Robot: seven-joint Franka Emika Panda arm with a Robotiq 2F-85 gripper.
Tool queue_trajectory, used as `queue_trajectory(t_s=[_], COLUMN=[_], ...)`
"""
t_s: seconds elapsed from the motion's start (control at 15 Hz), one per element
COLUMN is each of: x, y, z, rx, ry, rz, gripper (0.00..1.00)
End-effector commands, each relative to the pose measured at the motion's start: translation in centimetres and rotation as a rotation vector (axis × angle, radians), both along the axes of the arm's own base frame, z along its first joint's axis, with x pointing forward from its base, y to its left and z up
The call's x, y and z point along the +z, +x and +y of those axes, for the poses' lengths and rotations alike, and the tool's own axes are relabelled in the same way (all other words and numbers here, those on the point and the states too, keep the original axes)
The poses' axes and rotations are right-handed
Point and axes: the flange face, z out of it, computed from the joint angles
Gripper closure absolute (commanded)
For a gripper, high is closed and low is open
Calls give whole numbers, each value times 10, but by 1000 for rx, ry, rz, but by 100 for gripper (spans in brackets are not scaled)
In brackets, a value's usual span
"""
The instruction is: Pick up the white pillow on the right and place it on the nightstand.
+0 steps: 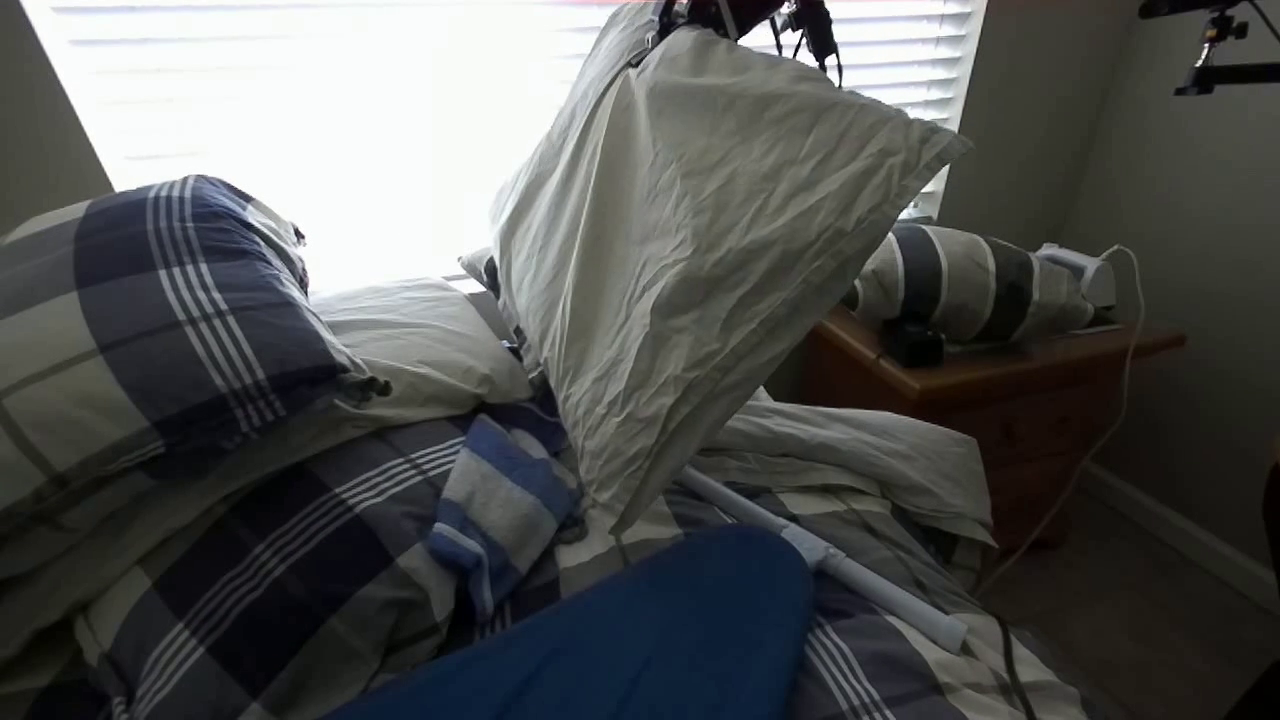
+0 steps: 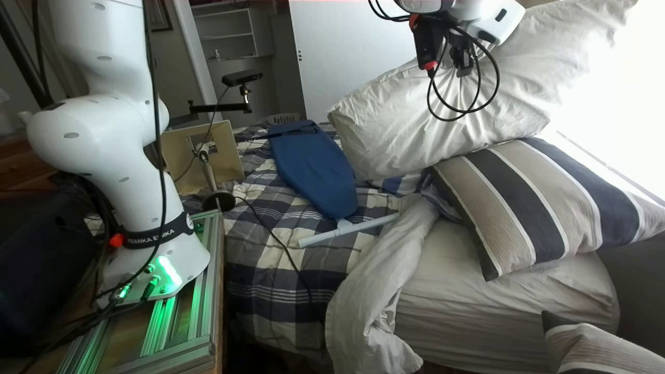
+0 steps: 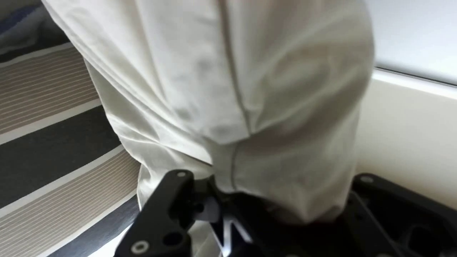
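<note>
The white pillow [image 1: 700,230] hangs tilted above the bed in both exterior views [image 2: 395,119]. Its lower corner is close to the bedding; I cannot tell if it touches. My gripper [image 1: 660,35] is at the pillow's upper part, also in an exterior view [image 2: 462,61]. In the wrist view the jaws [image 3: 273,194] are closed around bunched cloth of the pillow [image 3: 171,64]; the fingertips are hidden in it. The brown nightstand [image 1: 1010,385] stands beyond the bed at the right in an exterior view, apart from the pillow.
A striped pillow [image 1: 965,285], a black box [image 1: 912,343] and a white device [image 1: 1085,272] are on the nightstand. Another striped pillow [image 2: 524,202] lies below the held pillow. A plaid pillow [image 1: 190,310], blue ironing board [image 2: 317,166] and window blinds [image 1: 300,120] are around.
</note>
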Motion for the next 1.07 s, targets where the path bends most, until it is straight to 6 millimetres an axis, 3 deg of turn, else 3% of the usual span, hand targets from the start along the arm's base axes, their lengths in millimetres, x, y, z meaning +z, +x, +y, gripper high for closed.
queue_trajectory(t_s=[0.0, 0.13, 0.2, 0.4, 0.67, 0.73, 1.0], x=[21, 13, -2, -8, -9, -8, 0], y=[-46, -67, -38, -57, -60, -54, -40], z=[-4, -6, -11, -11, -8, -12, -59], rx=[19, 58, 40, 59, 65, 37, -177], ry=[39, 28, 4, -6, -8, -18, 1], rz=[10, -8, 33, 36, 36, 34, 43], gripper=[95, 95, 80, 80, 80, 95, 95])
